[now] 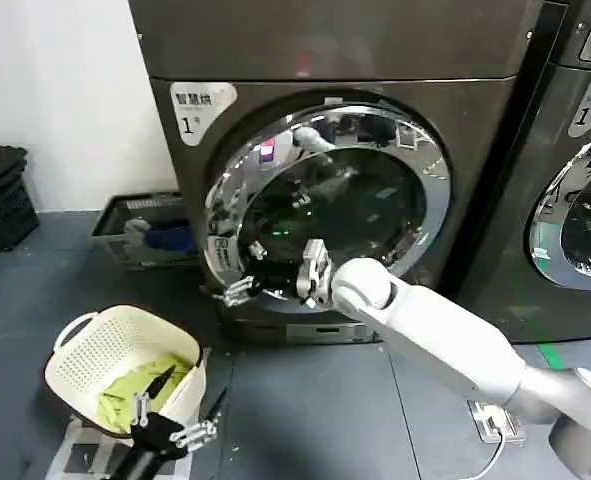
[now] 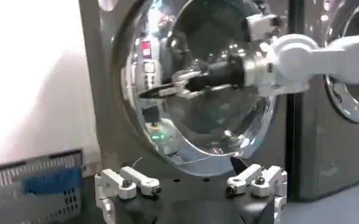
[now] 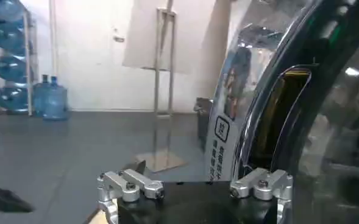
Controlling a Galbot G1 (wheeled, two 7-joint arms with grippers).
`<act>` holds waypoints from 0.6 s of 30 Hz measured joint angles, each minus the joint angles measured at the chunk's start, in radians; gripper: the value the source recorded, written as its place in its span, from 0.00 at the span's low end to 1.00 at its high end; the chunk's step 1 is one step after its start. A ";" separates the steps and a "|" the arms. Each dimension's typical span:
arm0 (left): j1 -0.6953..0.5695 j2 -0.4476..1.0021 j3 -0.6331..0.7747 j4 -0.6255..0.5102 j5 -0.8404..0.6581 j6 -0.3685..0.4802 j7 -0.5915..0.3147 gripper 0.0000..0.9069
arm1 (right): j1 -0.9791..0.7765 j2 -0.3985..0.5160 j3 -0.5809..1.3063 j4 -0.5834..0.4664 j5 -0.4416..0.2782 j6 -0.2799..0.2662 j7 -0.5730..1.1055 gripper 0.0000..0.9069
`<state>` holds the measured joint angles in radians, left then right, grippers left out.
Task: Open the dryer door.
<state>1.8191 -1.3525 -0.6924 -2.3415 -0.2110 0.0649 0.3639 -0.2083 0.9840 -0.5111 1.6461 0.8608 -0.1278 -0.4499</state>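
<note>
Dryer door (image 1: 325, 215) ajar on machine front. Right gripper (image 1: 275, 285) at its lower left rim, fingers apart, gripping nothing. Left gripper (image 1: 170, 435) parked low, apart. Risk: slipping off slick chrome, door swinging back shut.

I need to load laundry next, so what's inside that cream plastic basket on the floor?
The cream perforated plastic basket holds crumpled yellow-green cloth. The left gripper, open, hovers at its near rim and covers part of the cloth; anything under the cloth is hidden.
</note>
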 joint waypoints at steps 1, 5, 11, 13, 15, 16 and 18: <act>-0.008 0.008 -0.009 0.006 -0.021 0.003 0.002 1.00 | -0.009 -0.008 0.005 0.012 0.000 0.000 -0.004 1.00; -0.048 0.045 -0.044 0.028 -0.072 0.017 0.018 1.00 | -0.049 -0.046 0.025 0.069 0.000 0.000 -0.023 1.00; -0.124 0.122 -0.104 0.071 -0.156 0.042 0.056 1.00 | -0.103 -0.092 0.054 0.143 0.000 0.000 -0.048 1.00; -0.151 0.150 -0.121 0.089 -0.187 0.048 0.062 1.00 | -0.124 -0.111 0.068 0.173 0.000 0.000 -0.061 1.00; -0.176 0.178 -0.135 0.106 -0.222 0.052 0.069 1.00 | -0.145 -0.131 0.082 0.201 -0.002 0.000 -0.080 1.00; -0.188 0.190 -0.142 0.116 -0.242 0.053 0.072 1.00 | -0.155 -0.140 0.088 0.214 -0.003 0.000 -0.090 1.00; -0.213 0.215 -0.153 0.132 -0.274 0.053 0.076 1.00 | -0.173 -0.158 0.103 0.239 -0.005 -0.001 -0.108 1.00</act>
<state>1.6061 -1.1379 -0.8453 -2.2091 -0.4850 0.1175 0.4400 -0.3815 0.8257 -0.4080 1.8853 0.8555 -0.1286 -0.5577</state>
